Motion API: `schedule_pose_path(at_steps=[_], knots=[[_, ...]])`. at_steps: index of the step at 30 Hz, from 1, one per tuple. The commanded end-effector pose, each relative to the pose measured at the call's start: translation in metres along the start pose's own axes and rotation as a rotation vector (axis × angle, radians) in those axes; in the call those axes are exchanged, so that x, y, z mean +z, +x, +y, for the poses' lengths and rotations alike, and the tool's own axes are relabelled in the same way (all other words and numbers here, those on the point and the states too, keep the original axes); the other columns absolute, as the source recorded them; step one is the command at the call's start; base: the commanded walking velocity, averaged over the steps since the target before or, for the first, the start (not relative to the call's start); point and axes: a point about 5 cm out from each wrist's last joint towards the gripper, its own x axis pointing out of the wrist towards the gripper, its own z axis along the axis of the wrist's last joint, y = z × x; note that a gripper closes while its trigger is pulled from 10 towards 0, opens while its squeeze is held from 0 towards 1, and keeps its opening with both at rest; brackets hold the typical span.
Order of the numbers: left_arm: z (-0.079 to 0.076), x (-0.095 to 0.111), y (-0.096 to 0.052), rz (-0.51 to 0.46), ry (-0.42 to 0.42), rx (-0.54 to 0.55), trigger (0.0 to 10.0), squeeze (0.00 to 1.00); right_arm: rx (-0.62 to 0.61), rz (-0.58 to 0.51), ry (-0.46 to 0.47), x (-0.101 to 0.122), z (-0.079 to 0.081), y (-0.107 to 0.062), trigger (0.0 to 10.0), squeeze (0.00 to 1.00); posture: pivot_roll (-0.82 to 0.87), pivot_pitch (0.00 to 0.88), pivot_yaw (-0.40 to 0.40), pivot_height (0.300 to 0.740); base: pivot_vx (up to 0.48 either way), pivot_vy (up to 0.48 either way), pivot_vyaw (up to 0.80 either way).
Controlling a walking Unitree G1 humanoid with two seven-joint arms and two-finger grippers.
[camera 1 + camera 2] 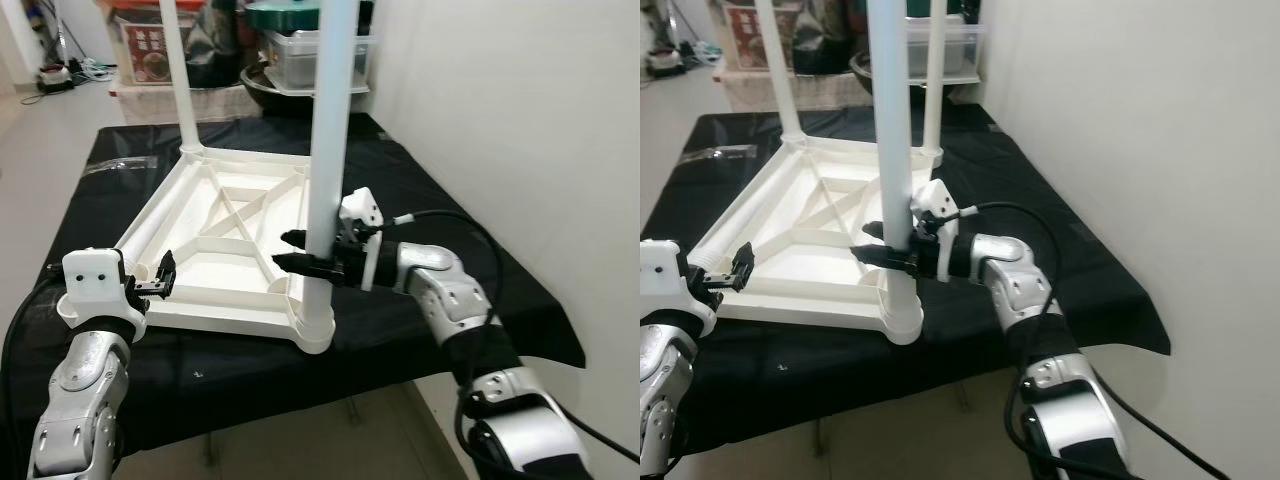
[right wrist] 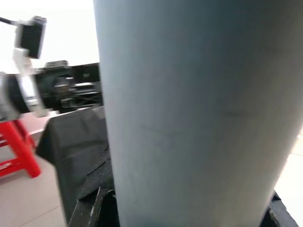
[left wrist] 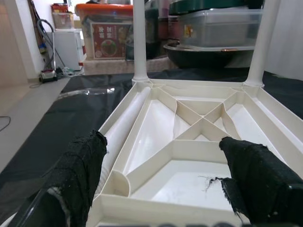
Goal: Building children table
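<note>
I am seeing my right gripper (image 1: 297, 252) hugging the tall white plastic leg (image 1: 328, 150), my left gripper (image 1: 163, 279) gaping wide before the upside-down white plastic tabletop (image 1: 215, 250)

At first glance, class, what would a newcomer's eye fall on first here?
The upturned white table top on the black cloth, legs pointing up. Next, the right gripper closed around the near leg just above its corner socket. The left gripper waits open at the top's near left edge.
</note>
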Motion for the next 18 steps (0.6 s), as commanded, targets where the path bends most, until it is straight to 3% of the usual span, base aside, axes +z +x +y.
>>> schedule_pose_path(at_steps=[1, 2, 3, 4, 6, 7, 8, 10, 11, 12, 13, 16, 17, 18], knots=[[0.000, 0.000, -0.002, -0.002, 0.005, 0.004, 10.0, 0.00, -0.138, -0.052, -0.004, 0.016, -0.015, -0.006, 0.0, 0.00, 0.07, 0.000, -0.079, 0.740, 0.000, 0.000, 0.00], [0.000, 0.000, -0.002, -0.002, 0.005, 0.004, 10.0, 0.00, -0.138, -0.052, -0.004, 0.016, -0.015, -0.006, 0.0, 0.00, 0.07, 0.000, -0.079, 0.740, 0.000, 0.000, 0.00], [0.000, -0.001, -0.003, 0.002, 0.003, 0.003, 10.0, 0.00, -0.543, -0.022, 0.051, 0.013, -0.041, -0.024, 0.0, 0.00, 0.06, 0.000, -0.076, 0.740, 0.000, 0.000, 0.00], [0.000, -0.001, -0.003, 0.002, 0.003, 0.003, 10.0, 0.00, -0.543, -0.022, 0.051, 0.013, -0.041, -0.024, 0.0, 0.00, 0.06, 0.000, -0.076, 0.740, 0.000, 0.000, 0.00], [-0.002, -0.003, -0.004, 0.007, 0.000, 0.002, 10.0, 0.00, -1.108, 0.054, 0.103, -0.003, -0.065, -0.062, 0.0, 0.00, 0.05, 0.000, -0.076, 0.740, 0.000, 0.000, 0.00], [-0.002, -0.003, -0.004, 0.007, 0.000, 0.002, 10.0, 0.00, -1.108, 0.054, 0.103, -0.003, -0.065, -0.062, 0.0, 0.00, 0.05, 0.000, -0.076, 0.740, 0.000, 0.000, 0.00], [-0.003, -0.005, -0.005, 0.011, -0.002, 0.001, 10.0, 0.00, -1.285, 0.079, 0.110, -0.014, -0.060, -0.075, 0.0, 0.00, 0.05, 0.000, -0.072, 0.740, 0.000, 0.000, 0.00], [-0.003, -0.005, -0.005, 0.014, -0.002, 0.001, 10.0, 0.00, -1.351, 0.083, 0.113, -0.020, -0.053, -0.081, 0.0, 0.00, 0.05, 0.000, -0.072, 0.740, 0.000, 0.000, 0.00], [-0.004, -0.005, -0.004, 0.017, -0.006, 0.002, 10.0, 0.00, -1.353, 0.096, 0.096, -0.031, -0.035, -0.075, 0.0, 0.00, 0.05, 0.000, -0.059, 0.740, 0.000, 0.000, 0.00], [-0.004, -0.005, -0.004, 0.017, -0.006, 0.002, 10.0, 0.00, -1.353, 0.096, 0.096, -0.031, -0.035, -0.075, 0.0, 0.00, 0.05, 0.000, -0.059, 0.740, 0.000, 0.000, 0.00], [-0.005, -0.005, -0.004, 0.019, -0.009, 0.003, 10.0, 0.00, -1.339, 0.097, 0.083, -0.036, -0.022, -0.070, 0.0, 0.00, 0.05, 0.000, -0.059, 0.740, 0.000, 0.000, 0.00], [-0.005, -0.005, -0.004, 0.019, -0.011, 0.004, 10.0, 0.00, -1.325, 0.096, 0.075, -0.039, -0.016, -0.066, 0.0, 0.00, 0.05, 0.000, -0.059, 0.740, 0.000, 0.000, 0.00], [-0.007, -0.004, -0.002, 0.018, -0.011, -0.006, 10.0, 0.00, -1.222, 0.092, 0.118, -0.044, -0.004, -0.051, 10.0, 0.00, 0.04, 0.000, -0.043, 0.740, 0.000, 0.000, 0.00], [-0.007, -0.004, -0.002, 0.018, -0.011, -0.006, 10.0, 0.00, -1.222, 0.092, 0.118, -0.044, -0.004, -0.051, 10.0, 0.00, 0.04, 0.000, -0.043, 0.740, 0.000, 0.000, 0.00]])
